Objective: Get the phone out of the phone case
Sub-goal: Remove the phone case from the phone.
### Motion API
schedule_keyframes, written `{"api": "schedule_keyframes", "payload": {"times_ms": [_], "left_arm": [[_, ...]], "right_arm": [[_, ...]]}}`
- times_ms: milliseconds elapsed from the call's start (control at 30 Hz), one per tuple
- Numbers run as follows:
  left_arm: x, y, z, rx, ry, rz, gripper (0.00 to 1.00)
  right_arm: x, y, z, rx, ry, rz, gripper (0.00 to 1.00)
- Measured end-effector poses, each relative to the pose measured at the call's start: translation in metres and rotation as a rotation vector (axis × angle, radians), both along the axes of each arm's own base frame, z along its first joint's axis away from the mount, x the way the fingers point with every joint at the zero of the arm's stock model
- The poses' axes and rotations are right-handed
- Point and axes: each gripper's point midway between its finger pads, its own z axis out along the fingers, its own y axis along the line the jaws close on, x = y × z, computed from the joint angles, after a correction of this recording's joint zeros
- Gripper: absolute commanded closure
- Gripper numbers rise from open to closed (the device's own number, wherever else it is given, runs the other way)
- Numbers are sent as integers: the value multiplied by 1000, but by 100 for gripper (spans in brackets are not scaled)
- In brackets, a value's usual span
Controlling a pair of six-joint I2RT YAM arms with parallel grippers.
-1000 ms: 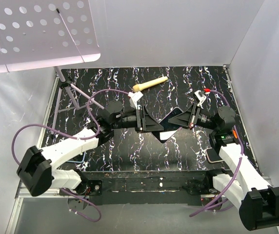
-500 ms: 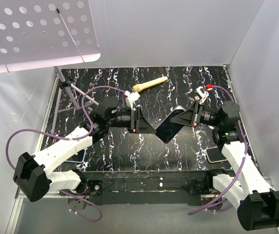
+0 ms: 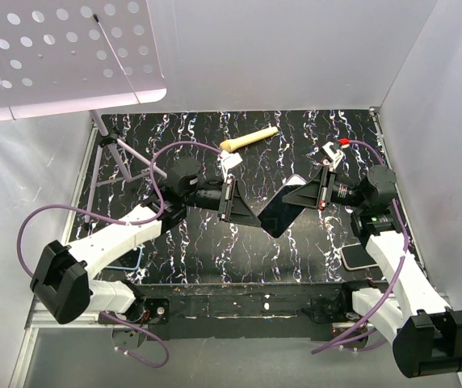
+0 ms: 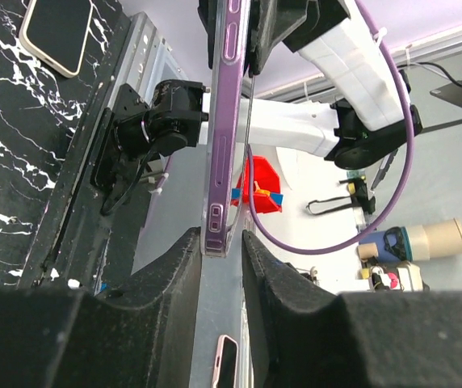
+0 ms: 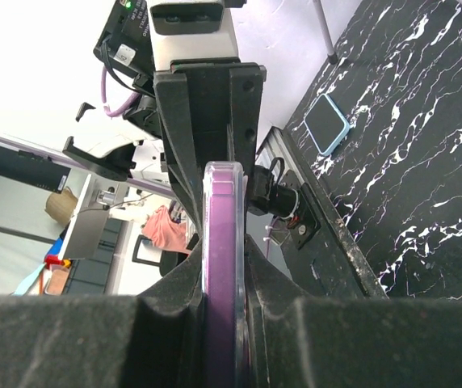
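Note:
The phone (image 3: 275, 215), dark-screened in a clear purple-tinted case, hangs in the air above the table's middle between my two grippers. My right gripper (image 3: 296, 197) is shut on its right end; in the right wrist view the purple case edge (image 5: 224, 267) is pinched between both pads. My left gripper (image 3: 249, 213) has its fingertips on the phone's left end. In the left wrist view the cased phone (image 4: 221, 121) stands edge-on, its end set between the fingertips (image 4: 189, 246), touching the left one and very close to the right one.
A wooden-handled tool (image 3: 249, 139) lies at the back. A blue-cased phone (image 3: 128, 260) lies near the left arm and shows in the right wrist view (image 5: 328, 123). Another phone (image 3: 358, 257) lies by the right arm. A perforated stand (image 3: 61, 52) rises at back left.
The left gripper drew back left, then moved right again onto the phone's left end. The right gripper has barely moved and has stayed shut on the phone.

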Motion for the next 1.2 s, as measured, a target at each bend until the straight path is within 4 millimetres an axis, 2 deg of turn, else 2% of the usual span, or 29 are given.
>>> {"api": "schedule_keyframes", "payload": {"times_ms": [100,267,433,667,833,1000,1200], "left_arm": [[-1,-2,-3,7,9,-17,82],[-3,-2,-2,6,16,-33,100],[-9,-2,10,-54,-24,-75,100],[-23,0,31,-215,-175,-158,100],[-24,-2,44,-321,-285,-198,100],[-20,-6,44,-399,-315,-240,100],[-15,-13,45,-417,-320,-330,100]], "right_arm": [[2,0,-1,1,12,4,99],[1,1,-1,4,12,20,99],[-3,1,6,20,1,43,99],[-15,0,27,87,-24,99,99],[-22,-2,45,150,-23,128,99],[-18,-4,48,172,26,132,99],[-15,-7,55,171,1,121,99]]}}
